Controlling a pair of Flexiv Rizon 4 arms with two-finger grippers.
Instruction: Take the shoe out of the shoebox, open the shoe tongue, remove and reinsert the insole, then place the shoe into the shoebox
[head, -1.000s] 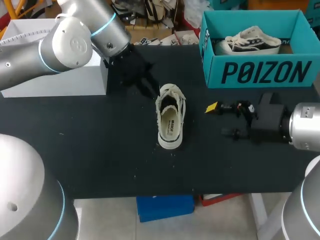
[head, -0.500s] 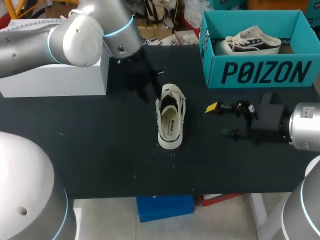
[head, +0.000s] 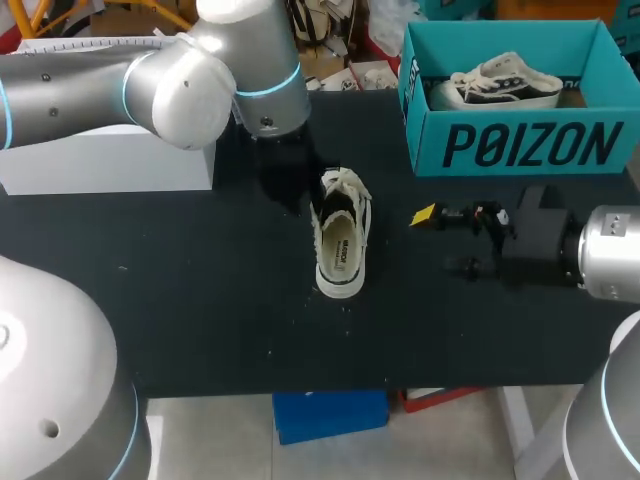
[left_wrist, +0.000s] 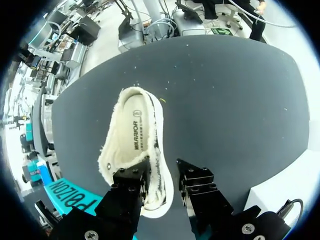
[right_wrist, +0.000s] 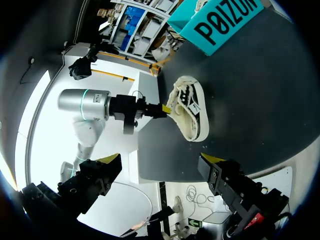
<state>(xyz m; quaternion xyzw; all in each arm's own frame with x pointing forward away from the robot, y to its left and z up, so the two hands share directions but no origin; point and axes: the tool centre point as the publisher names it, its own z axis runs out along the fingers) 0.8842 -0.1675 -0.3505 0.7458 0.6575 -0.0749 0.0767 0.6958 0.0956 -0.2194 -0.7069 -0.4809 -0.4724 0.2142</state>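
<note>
Left arm has swung in over the cream canvas low-top shoe (head: 341, 235), which lies on the black counter (head: 200, 280) near the teal cardboard shoebox (head: 520, 145). Left gripper (left_wrist: 161, 171) fingers are apart, straddling the shoe's lace-end side wall. Right gripper (right_wrist: 160, 160) fingers are spread wide, holding nothing. Tongue opening likely next.

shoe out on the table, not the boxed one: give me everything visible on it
The shoe is a cream low-top canvas sneaker with frayed edges, white laces and a dark stripe round its pale sole. It stands upright on the black table, toe away from the robot, printed insole showing inside. The left tool is open at its laced end, one finger over the opening; contact is unclear.
</note>
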